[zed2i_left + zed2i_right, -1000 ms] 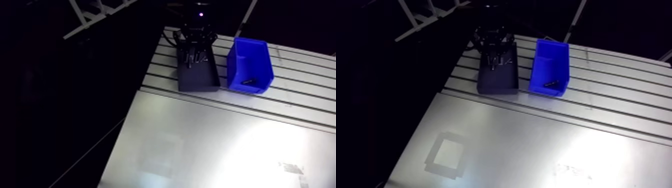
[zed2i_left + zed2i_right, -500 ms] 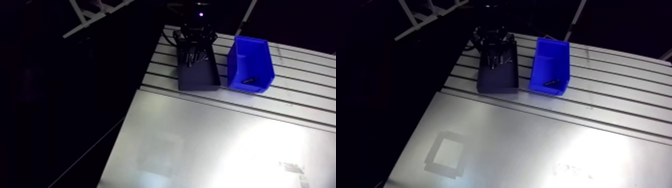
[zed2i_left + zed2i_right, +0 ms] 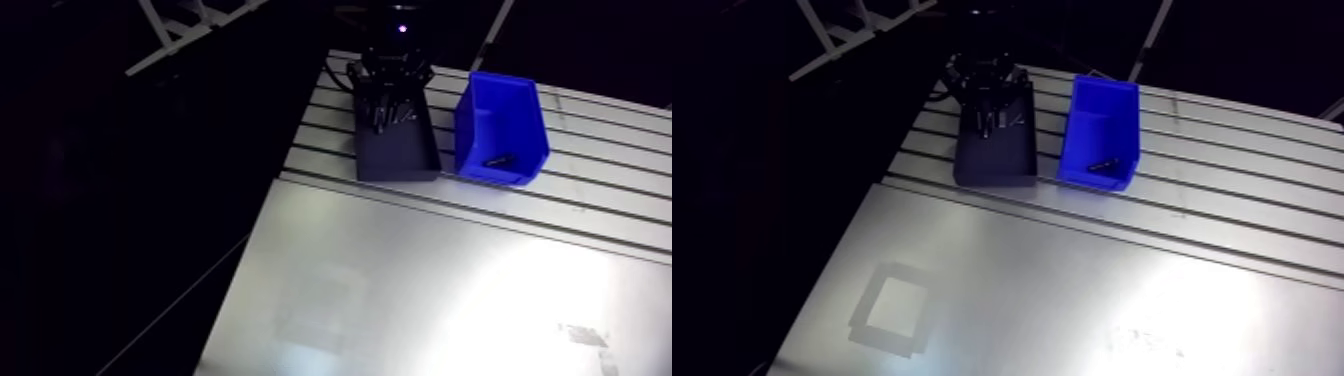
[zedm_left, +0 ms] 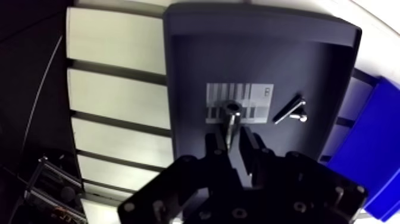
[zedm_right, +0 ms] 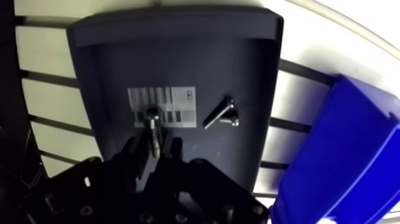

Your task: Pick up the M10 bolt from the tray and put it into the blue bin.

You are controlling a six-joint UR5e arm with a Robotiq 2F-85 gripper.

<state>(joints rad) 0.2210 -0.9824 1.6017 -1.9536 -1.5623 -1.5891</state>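
In the wrist view a dark tray [image 4: 190,65] lies under my gripper [image 4: 232,142]. My gripper is open around a metal bolt [image 4: 231,118], whose head sticks out ahead of the fingertips over a striped label [image 4: 253,95] on the tray floor. Two more bolts lie loose on the tray beside the label. The blue bin [image 3: 497,128] stands right beside the tray [image 3: 397,150], and a dark bolt [image 3: 497,160] lies inside it. In the arm view my gripper [image 3: 390,90] hangs over the tray's far end.
Tray and bin sit on the slotted aluminium table [image 3: 600,190]. A smooth metal sheet [image 3: 420,290] covers the table's near part. The table's left edge [image 3: 290,160] drops into darkness just beside the tray.
In the arm view the gripper has shifted slightly upward over the tray's far end. Tray, bin and the bolt in the bin have not moved.
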